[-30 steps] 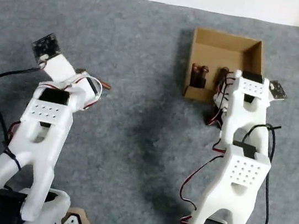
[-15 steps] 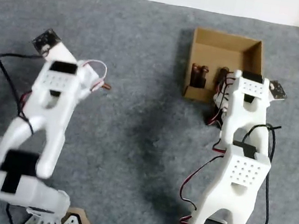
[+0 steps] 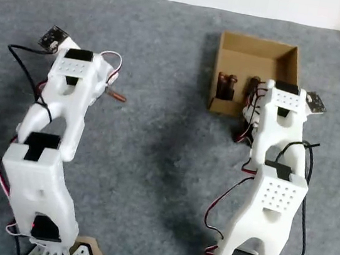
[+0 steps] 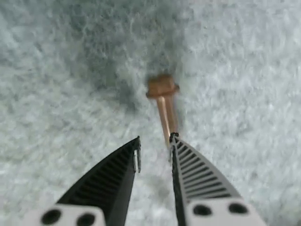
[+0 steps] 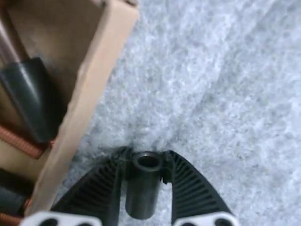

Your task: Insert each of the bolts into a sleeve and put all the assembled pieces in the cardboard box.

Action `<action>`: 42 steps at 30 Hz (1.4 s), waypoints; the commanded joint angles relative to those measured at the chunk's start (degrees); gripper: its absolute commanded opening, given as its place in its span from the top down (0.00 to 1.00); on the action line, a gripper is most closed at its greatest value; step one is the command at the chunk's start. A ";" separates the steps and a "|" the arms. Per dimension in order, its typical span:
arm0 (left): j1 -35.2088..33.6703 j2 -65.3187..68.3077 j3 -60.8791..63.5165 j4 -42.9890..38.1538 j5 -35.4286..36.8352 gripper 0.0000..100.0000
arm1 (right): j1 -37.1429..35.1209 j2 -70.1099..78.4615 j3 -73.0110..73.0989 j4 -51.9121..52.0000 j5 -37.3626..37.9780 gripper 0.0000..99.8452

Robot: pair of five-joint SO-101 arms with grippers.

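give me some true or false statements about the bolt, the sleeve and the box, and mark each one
1. The right gripper is shut on a black sleeve. True.
2. The bolt lies inside the cardboard box. False: it lies on the grey carpet, just ahead of the left gripper.
3. The left gripper is open. True.
4. The cardboard box is empty. False: assembled pieces already lie in it.

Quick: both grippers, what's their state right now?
Left gripper: open, holding nothing; bolt lies on the carpet just past its fingertips.
Right gripper: closed on a sleeve, beside the box.
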State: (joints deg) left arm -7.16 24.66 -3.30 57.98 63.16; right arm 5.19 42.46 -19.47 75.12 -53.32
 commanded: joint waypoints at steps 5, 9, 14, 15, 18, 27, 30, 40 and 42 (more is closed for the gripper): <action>-2.42 4.79 -8.66 0.35 2.81 0.89 | -0.13 1.01 0.48 -2.77 -0.09 1.00; -2.51 7.52 -10.77 0.26 2.90 0.89 | -0.13 1.01 0.48 -2.77 0.00 1.00; -2.51 11.21 -14.20 0.18 2.99 0.89 | -0.13 1.01 0.48 -2.77 1.67 1.00; -2.51 12.09 -14.81 0.35 2.99 0.89 | -0.13 1.01 0.48 -2.77 1.67 1.00; -2.33 14.46 -16.04 0.35 2.99 0.89 | -0.13 1.01 0.48 -2.77 1.76 1.00; -2.33 16.66 -17.54 3.52 2.99 0.90 | 0.13 0.57 0.48 -2.59 4.04 1.00; -2.24 14.64 -17.63 5.80 2.90 1.00 | 0.22 0.48 0.40 -2.33 5.01 1.00; -2.24 8.57 -17.54 11.34 0.62 0.99 | -0.22 -7.34 1.01 2.86 7.74 1.00; -2.24 6.99 -17.54 12.66 -0.70 0.99 | -0.31 -8.66 2.15 3.03 8.26 1.00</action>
State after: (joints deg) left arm -8.84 37.76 -20.09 68.70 64.13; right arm 5.19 37.45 -18.59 77.23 -46.90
